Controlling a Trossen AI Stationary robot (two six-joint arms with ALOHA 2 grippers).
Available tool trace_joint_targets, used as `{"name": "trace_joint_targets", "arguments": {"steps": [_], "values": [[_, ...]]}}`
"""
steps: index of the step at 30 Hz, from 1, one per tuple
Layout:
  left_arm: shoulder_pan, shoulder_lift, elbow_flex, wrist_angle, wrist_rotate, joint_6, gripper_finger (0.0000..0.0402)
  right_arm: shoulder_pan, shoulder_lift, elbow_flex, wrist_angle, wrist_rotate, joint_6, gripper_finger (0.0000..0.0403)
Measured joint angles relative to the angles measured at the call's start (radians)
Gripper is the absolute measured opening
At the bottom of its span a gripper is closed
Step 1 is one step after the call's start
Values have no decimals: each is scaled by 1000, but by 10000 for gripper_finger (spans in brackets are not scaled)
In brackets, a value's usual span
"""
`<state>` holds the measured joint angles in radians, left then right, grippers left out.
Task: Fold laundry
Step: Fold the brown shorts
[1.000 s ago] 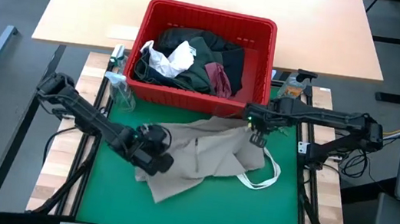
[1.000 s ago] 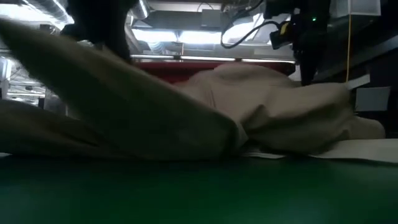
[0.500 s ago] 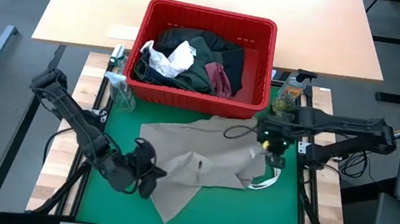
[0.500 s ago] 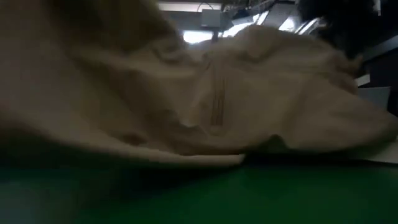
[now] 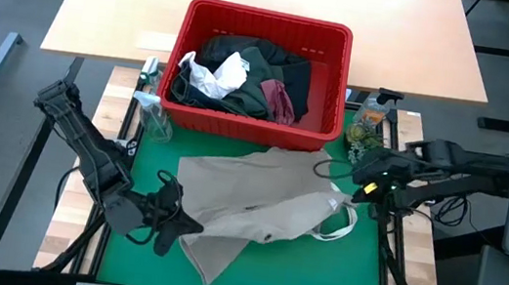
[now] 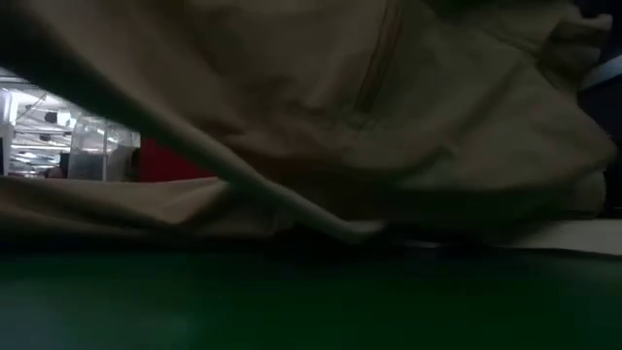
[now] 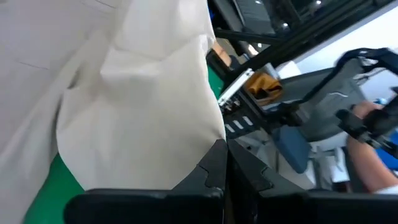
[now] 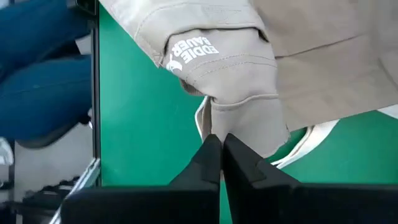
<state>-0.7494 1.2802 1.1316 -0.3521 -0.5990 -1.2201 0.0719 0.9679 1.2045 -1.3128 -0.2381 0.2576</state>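
A tan garment (image 5: 247,196) lies half spread on the green mat (image 5: 315,279), and it fills the low view (image 6: 389,117). My left gripper (image 5: 175,223) is shut on its near left end. My right gripper (image 5: 353,191) is shut on its right end, beside a printed label (image 8: 193,50). A white band (image 5: 333,234) of the garment loops out onto the mat below the right gripper. More laundry, dark, maroon and white pieces, sits in the red basket (image 5: 331,44) behind. My left gripper pinches an edge of the tan cloth (image 7: 205,146) between its two shut fingers, coming in slanting from the table's left. The cloth runs away from the fingers toward the right, raised off the mat there. My right gripper pinches a bunched fold of the tan cloth (image 8: 239,134) just under the label, from above and slanting down. The cloth by the fingers is lifted, and the rest trails onto the mat.
The red basket stands on the far edge of the mat. A clear spray bottle (image 5: 152,114) stands at its left, another bottle (image 5: 368,123) at its right. Bare green mat lies along the near edge. A person's blue-clad legs (image 8: 37,81) show beyond the table's edge.
My left gripper has risen and drawn toward the table's near left corner, tipping more level. My right gripper has risen and moved toward the right edge. The tan garment has been pulled out lengthwise between them, its near edge lifted off the mat, its far part staying down.
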Motion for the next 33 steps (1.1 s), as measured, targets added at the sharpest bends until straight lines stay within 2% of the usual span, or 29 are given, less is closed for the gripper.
{"name": "trace_joint_targets", "arguments": {"steps": [5,13,23,29,33], "values": [[0,-66,0,-4,36,0,0,0,-74,0,7,1,24,3],[4,-138,0,-66,30,-5,0,0,-139,1,47,6,64,3],[135,-138,0,-337,-46,-9,0,-20,-95,1,101,272,59,3],[239,-136,0,-577,-50,-48,0,-132,-1,-7,62,403,48,3],[294,-118,0,-711,-60,-88,0,-242,63,-49,46,430,18,3]]}}
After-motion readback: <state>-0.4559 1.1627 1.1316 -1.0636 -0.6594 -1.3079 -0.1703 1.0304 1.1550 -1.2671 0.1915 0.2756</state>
